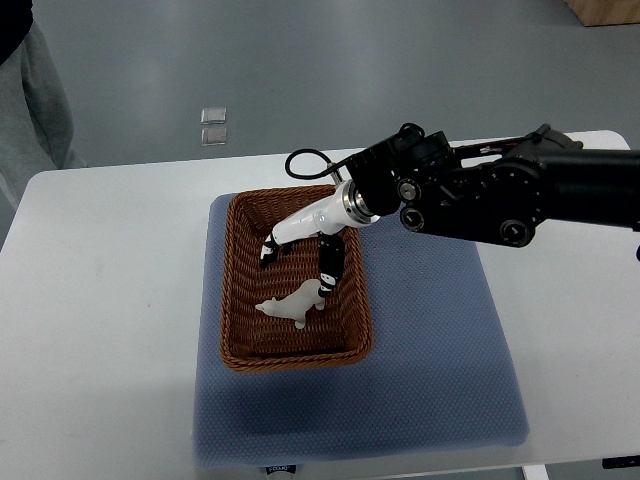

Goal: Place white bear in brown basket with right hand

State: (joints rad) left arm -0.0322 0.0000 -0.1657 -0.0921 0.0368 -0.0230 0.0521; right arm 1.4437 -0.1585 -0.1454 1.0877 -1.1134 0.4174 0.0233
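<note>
I see one white bear (293, 304) lying inside the one brown basket (240, 290), just below my right hand (300, 255). The hand's fingers (329, 268) are spread, holding nothing; one fingertip is very near the bear. The basket sits on one blue mat (440, 340) on the white bench (100, 300).

White table (100, 300) across most of the view, blue-grey mat (440, 340) laid flat on its middle. Grey floor (300, 70) beyond the far edge, with two small pale square plates (213, 126) set in it. Grey-clothed person (35, 100) at upper left, wooden piece (610, 10) in the upper right corner
</note>
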